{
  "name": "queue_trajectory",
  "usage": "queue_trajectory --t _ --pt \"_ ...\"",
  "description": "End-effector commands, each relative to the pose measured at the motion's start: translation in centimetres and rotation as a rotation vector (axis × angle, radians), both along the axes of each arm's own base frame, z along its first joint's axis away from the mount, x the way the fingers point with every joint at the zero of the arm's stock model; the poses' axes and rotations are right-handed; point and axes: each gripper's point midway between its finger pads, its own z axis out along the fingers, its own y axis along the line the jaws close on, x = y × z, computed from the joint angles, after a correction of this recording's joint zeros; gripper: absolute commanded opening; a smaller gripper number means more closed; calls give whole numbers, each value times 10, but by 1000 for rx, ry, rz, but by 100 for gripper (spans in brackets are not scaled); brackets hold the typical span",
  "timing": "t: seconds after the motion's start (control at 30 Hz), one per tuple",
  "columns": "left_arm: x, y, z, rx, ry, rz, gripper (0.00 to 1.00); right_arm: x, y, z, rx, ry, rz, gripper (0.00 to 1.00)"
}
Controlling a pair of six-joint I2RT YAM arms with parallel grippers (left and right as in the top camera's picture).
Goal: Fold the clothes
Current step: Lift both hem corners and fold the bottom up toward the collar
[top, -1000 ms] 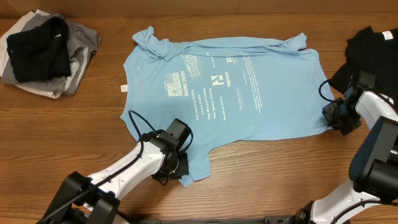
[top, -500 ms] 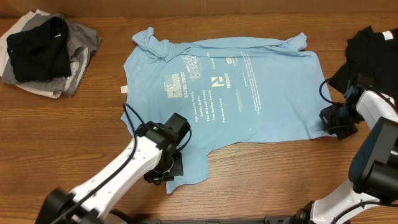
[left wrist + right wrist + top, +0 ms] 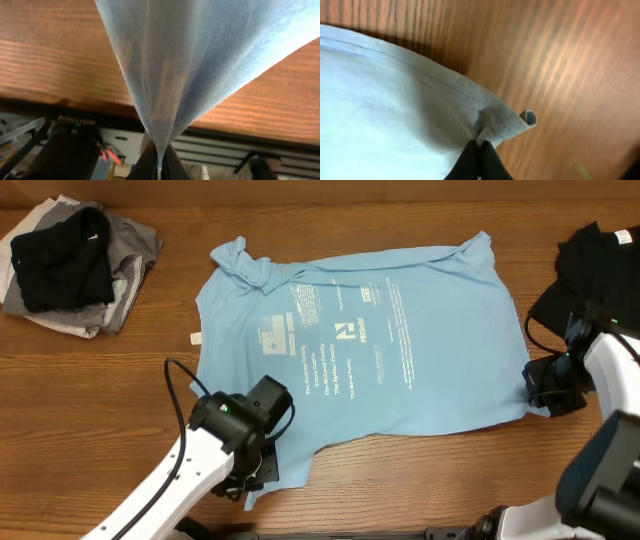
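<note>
The fingers of our left gripper [image 3: 159,164] are pinched tight on a gathered fold of the soft light blue T-shirt with white print [image 3: 420,360] at its near left sleeve; our right gripper [image 3: 480,159] is clamped on the hemmed corner at the right. Between them the shirt's near edge is lifted; the rest lies spread, print up, on the brown wooden table [image 3: 110,400]. A heap of black, grey and white garments [image 3: 70,265] sits far left, a black garment [image 3: 595,265] far right
</note>
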Motion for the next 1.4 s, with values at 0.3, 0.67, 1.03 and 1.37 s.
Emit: queue_trajectory --t 0.3,0.67,1.03,1.37 --pt "-28 7 33 -10 -160 119 4 -35 4 78 -121 -148 -56 4" --pt "33 -7 58 -102 -463 118 4 -12 1 103 -172 -333 45 5" --pt "86 8 43 50 -532 156 4 27 -1 83 -109 -383 66 5" --pt "128 32 42 91 -604 211 4 54 3 55 -34 -384 79 5"
